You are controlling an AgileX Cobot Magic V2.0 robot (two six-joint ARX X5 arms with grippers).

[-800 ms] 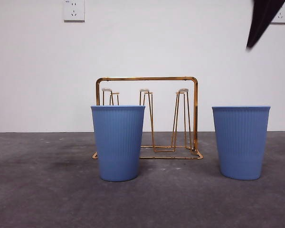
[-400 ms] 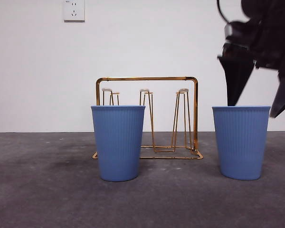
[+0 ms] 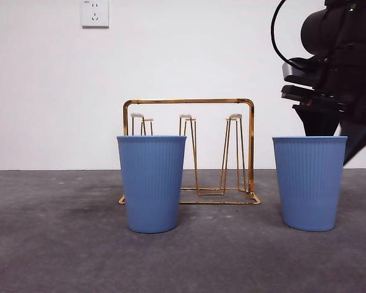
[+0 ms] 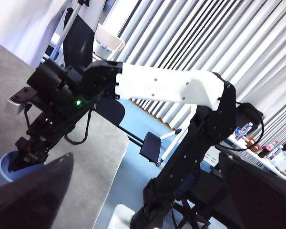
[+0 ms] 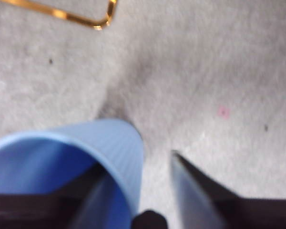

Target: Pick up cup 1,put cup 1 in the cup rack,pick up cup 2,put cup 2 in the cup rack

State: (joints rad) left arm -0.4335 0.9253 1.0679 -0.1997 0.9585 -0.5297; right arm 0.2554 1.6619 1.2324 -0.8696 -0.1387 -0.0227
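— We see a grey matte table (image 3: 61,256) under a white wall (image 3: 189,55). And the arm?

— The right gripper (image 3: 332,140) straddles the ribbed blue right cup's (image 3: 309,183) rim, jaws spread (one inside). The gold wire cup rack (image 3: 189,152) stands behind the matching left cup (image 3: 151,183). The left gripper (image 4: 133,191) waits aloft; its jaws are open.

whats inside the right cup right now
One jaw of the right gripper is down inside the right cup, the other outside its wall, so the jaws are open astride the rim. The front view shows only the cup's outside; its bottom is hidden.
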